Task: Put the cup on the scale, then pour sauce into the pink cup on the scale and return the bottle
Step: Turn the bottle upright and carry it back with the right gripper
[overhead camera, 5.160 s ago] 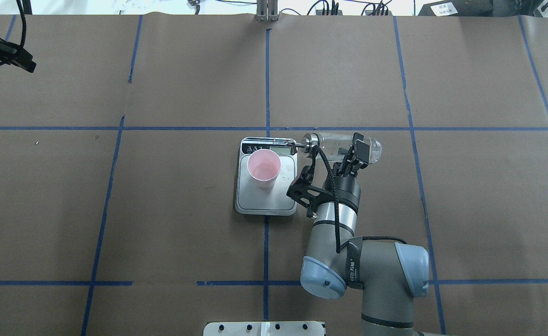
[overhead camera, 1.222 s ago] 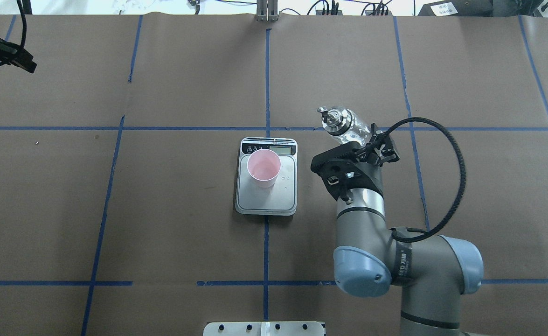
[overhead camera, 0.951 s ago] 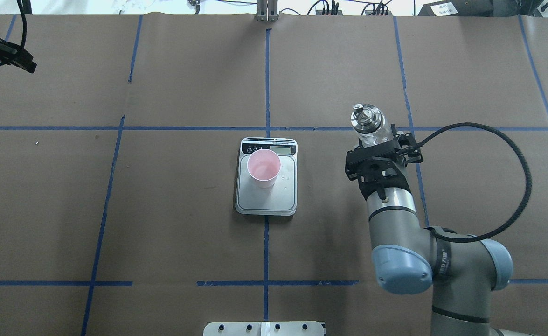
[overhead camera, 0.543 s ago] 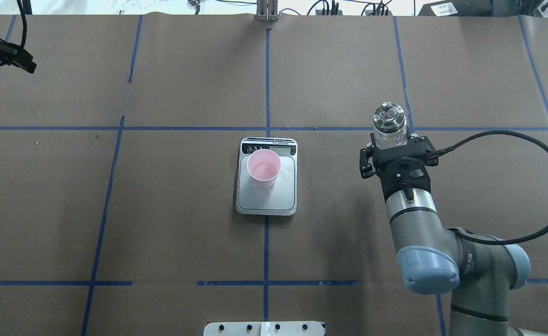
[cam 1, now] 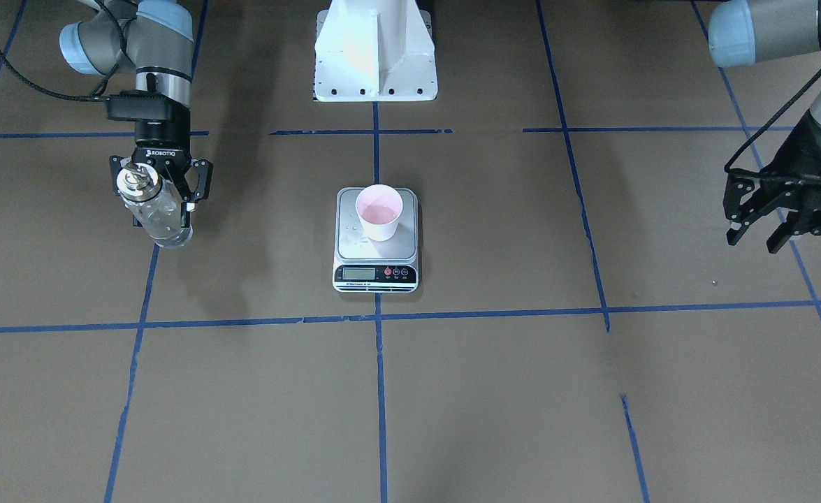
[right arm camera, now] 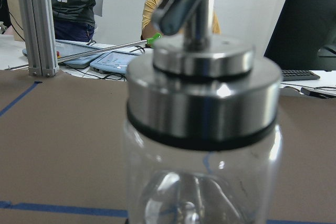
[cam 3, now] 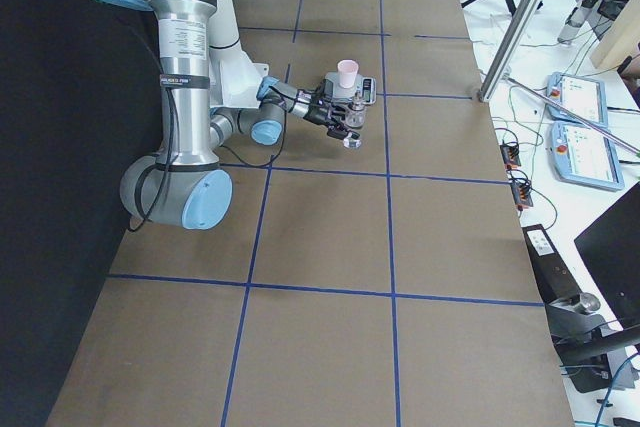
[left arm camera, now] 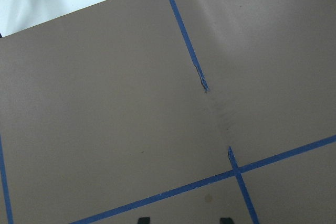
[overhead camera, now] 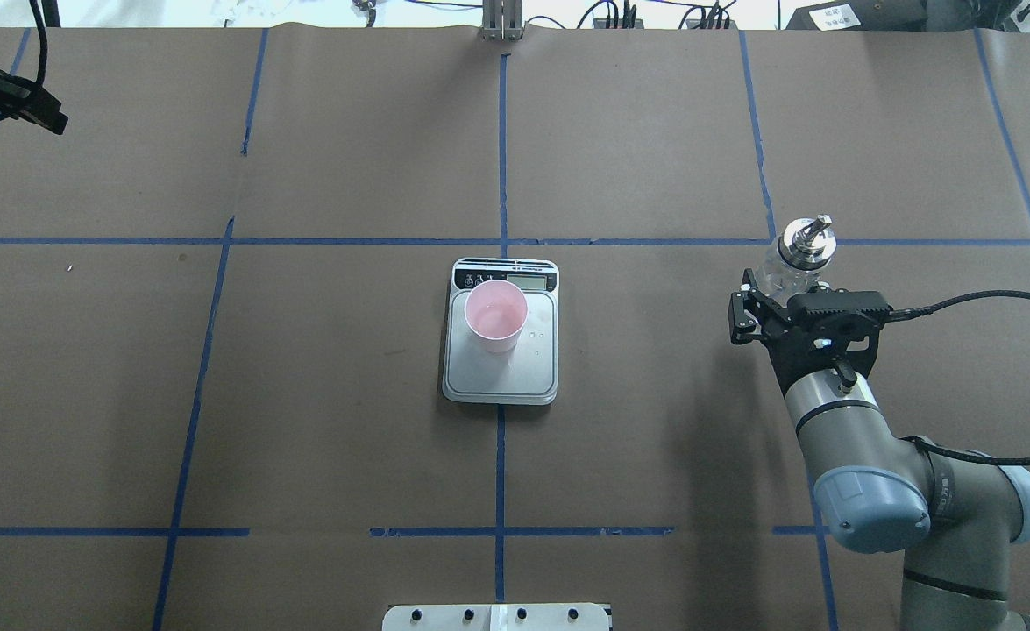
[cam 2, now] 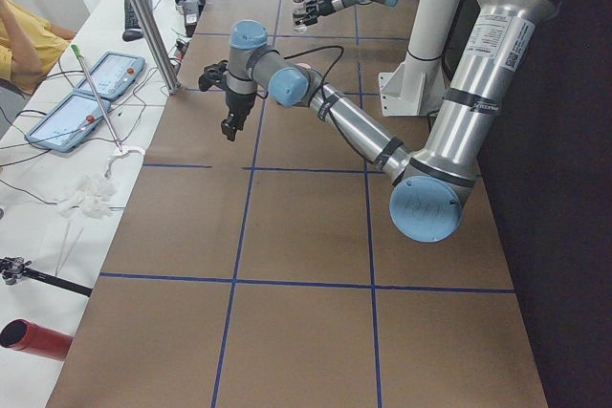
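The pale pink cup (overhead camera: 496,315) stands upright on the steel plate of the scale (overhead camera: 501,372), also seen from the front as cup (cam 1: 379,212) on scale (cam 1: 375,276). Far to the scale's right, my right gripper (overhead camera: 784,285) is shut on the clear glass bottle (overhead camera: 806,241), which is upright with its silver pourer cap on top. The bottle (right arm camera: 202,145) fills the right wrist view; I cannot make out sauce inside it, nor whether its base touches the table. My left gripper (cam 1: 752,241) hangs open and empty at the far left.
A few droplets (overhead camera: 539,336) lie on the scale plate beside the cup. The white robot base (cam 1: 375,49) stands behind the scale. Blue tape lines cross the brown table cover. People and tablets (right arm camera: 113,59) are beyond the table's far edge.
My right arm swung the bottle from lying tilted over the scale to upright and carried it rightward away from the scale. Cup, scale and left arm stayed put.
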Tool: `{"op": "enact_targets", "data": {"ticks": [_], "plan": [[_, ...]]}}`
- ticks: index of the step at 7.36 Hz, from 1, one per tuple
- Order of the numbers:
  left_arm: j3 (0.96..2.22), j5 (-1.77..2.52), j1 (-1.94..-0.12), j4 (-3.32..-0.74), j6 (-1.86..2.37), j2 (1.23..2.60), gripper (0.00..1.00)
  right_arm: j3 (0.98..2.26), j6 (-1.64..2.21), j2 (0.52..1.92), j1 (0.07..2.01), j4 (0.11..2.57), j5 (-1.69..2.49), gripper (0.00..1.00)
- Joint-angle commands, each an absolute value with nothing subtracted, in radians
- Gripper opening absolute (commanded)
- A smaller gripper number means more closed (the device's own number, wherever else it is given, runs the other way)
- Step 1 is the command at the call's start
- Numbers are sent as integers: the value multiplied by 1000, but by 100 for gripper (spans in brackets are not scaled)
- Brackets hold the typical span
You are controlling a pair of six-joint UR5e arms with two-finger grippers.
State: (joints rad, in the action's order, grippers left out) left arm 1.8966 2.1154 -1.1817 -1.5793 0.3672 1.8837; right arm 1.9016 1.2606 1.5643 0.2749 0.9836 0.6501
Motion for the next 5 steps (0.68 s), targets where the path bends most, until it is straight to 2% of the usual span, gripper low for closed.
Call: {"op": "enact_targets", "data": {"ticks": [1, 5], "plan": [[1901, 2115, -1181, -1578, 368, 1884, 54, 1840, 1293, 1575, 273, 944, 652, 0], [1901, 2115, -1181, -1578, 370, 1885, 54, 1776, 1293, 1572, 271, 888, 672, 0]]}}
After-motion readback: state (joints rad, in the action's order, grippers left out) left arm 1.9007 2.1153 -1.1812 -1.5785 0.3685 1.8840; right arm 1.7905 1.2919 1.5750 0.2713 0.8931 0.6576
